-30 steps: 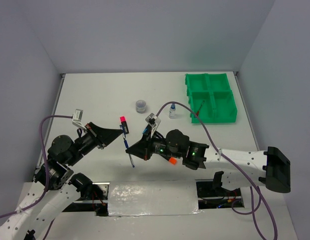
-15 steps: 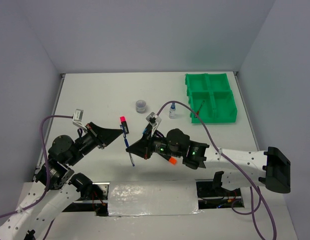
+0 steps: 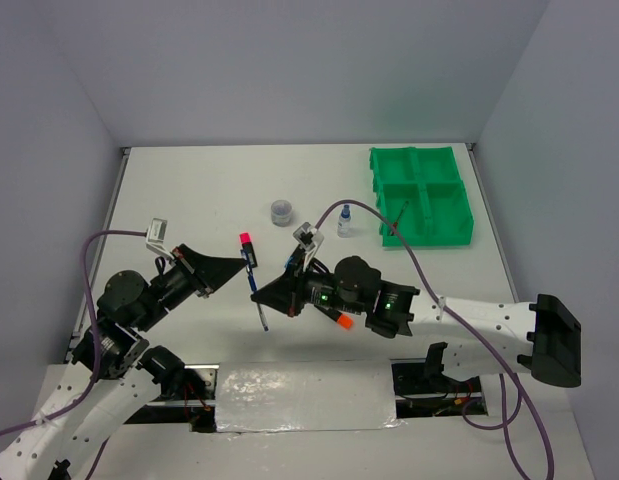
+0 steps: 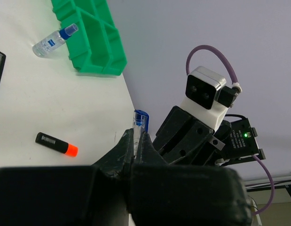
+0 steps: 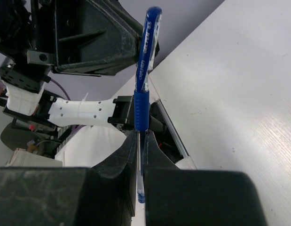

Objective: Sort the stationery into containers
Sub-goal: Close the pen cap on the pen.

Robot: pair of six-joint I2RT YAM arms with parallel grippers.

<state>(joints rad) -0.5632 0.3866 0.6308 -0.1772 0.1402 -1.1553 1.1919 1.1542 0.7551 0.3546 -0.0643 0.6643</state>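
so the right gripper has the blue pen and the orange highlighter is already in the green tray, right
No. The orange highlighter lies on the table, outside the green tray, as the left wrist view shows. The right gripper does hold the blue pen.

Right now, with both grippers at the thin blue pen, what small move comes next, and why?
Probably open the left gripper. It and the right gripper both look shut on the thin blue pen, and the bright green four-compartment tray lies to the right, so the right gripper could carry the pen there.
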